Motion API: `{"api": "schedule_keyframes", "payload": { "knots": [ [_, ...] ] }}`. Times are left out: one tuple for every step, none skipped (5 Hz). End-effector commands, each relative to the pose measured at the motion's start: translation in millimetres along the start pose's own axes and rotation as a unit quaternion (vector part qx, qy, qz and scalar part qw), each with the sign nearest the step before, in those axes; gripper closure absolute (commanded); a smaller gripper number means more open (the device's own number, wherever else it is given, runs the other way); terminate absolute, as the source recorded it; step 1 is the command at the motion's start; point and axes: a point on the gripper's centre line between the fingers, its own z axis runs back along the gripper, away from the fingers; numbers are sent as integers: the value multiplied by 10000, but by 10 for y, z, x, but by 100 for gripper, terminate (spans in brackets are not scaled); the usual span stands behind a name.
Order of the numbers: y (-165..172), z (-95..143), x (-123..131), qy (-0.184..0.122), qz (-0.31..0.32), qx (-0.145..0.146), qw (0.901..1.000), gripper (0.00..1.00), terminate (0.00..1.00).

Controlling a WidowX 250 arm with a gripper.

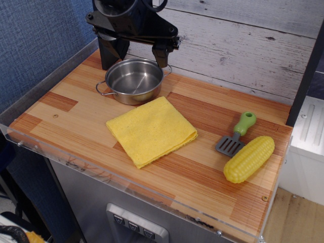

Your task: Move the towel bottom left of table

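Currently the gripper (136,53) is hovering above the steel pot (133,80), fingers (161,56) spread and holding nothing. Just beside the pot, the towel (151,130) is lying mid-tabletop (61,109); pinching its near-left corner looks best. Spatula (237,134) and corn (249,158) are sitting well right.

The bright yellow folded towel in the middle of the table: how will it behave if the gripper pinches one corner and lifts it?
The bright yellow folded cloth towel looks thin and soft, so it would probably droop. Its stacked layers show at the front edge, so it may unfold. It looks light, and dragging would likely bunch it.
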Motion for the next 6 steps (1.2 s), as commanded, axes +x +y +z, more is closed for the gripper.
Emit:
{"api": "schedule_keyframes", "payload": {
  "knots": [
    [0, 0, 0, 0, 0, 0, 10000, 0, 0],
    [95, -163, -101, 333, 38, 139, 9993, 0, 0],
    [157, -290, -157, 492, -9, 256, 9985, 0, 0],
    [168, -454, -221, 693, -38, 259, 9972, 0, 0],
    [165, -645, -332, 908, -137, 252, 9955, 0, 0],
    [102, -818, -429, 1068, -239, 170, 9939, 0, 0]
  ]
}}
